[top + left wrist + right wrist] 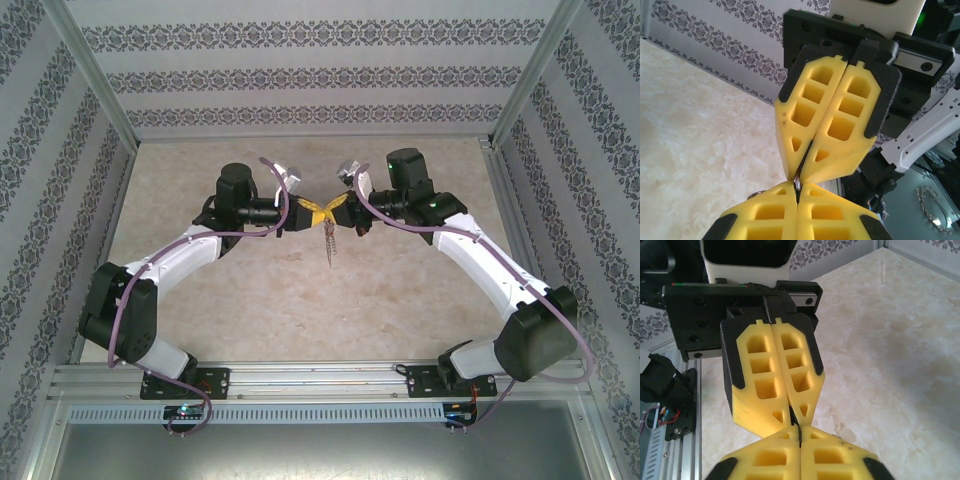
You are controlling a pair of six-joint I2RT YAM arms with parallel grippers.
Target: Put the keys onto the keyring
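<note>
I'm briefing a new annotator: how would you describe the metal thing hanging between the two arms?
Start at the pale marbled table, then follow both white arms to where the left pincer and right pincer meet tip to tip above its middle. The keyring is the thin grey metal chain dangling from that pinch, dull and slender against the bright yellow pincers.

The left gripper (797,194) and right gripper (800,434) carry yellow pocketed plastic jaws, matt and faintly grainy, backed by black matt plastic. The thin grey metal keyring (798,183) pinched between them gleams dully. The cream marble-patterned worktop (250,300) is smooth with a soft sheen; at 6 o'clock, ribbed aluminium rails (320,378) look brushed.
</note>
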